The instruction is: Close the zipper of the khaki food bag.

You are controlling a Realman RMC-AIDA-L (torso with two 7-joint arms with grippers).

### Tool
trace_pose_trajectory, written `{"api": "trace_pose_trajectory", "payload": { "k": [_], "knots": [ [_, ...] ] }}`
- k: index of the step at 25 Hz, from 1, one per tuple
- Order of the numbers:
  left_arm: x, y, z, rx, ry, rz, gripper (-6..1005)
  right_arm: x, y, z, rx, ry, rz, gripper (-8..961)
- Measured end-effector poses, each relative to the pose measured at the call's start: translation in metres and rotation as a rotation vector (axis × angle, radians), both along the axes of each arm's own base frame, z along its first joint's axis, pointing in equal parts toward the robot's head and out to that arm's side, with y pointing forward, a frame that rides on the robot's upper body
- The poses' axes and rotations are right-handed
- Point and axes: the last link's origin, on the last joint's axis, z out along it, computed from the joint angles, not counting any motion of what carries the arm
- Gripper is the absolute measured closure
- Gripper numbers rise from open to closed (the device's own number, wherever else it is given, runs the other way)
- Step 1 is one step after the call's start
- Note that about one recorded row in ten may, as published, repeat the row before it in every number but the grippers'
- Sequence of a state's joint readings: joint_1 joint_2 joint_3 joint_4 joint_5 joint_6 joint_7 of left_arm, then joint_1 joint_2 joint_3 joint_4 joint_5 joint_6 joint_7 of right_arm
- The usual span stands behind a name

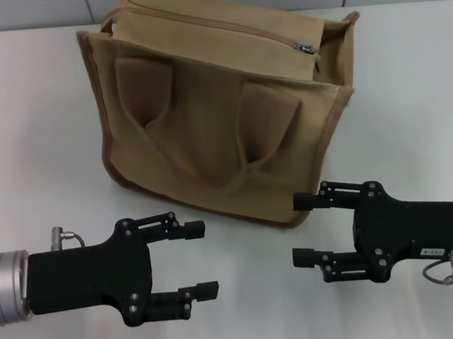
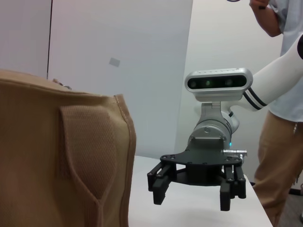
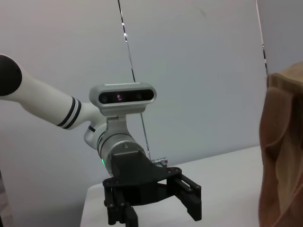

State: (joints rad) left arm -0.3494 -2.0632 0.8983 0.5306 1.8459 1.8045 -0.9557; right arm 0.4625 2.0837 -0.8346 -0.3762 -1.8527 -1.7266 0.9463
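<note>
**A:** What is closest to the head camera?

**B:** Two black end effectors low over the white counter (image 1: pixel 36 137). The left end effector (image 1: pixel 200 259) and the right end effector (image 1: pixel 306 230) face each other, both released with fingers spread, grasping nothing.

**A:** Where is the khaki food bag?

**B:** The khaki food bag (image 1: pixel 215 123) stands just beyond both. The right end effector's upper fingertip sits right at the bag's lower corner.

**A:** And the zipper?

**B:** The zipper (image 1: pixel 223 24) runs along the top panel, its silver pull (image 1: pixel 305 47) far beyond the right end effector.
</note>
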Motion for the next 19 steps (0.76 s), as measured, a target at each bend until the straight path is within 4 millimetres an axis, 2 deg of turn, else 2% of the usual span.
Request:
{"api": "trace_pose_trajectory", "payload": {
  "k": [19],
  "knots": [
    [0.0, -0.0012, -0.0021, -0.046, 0.033, -0.014, 242, 0.001, 0.0015, -0.0008, 0.002, -0.01, -0.008, 203]
  ]
}}
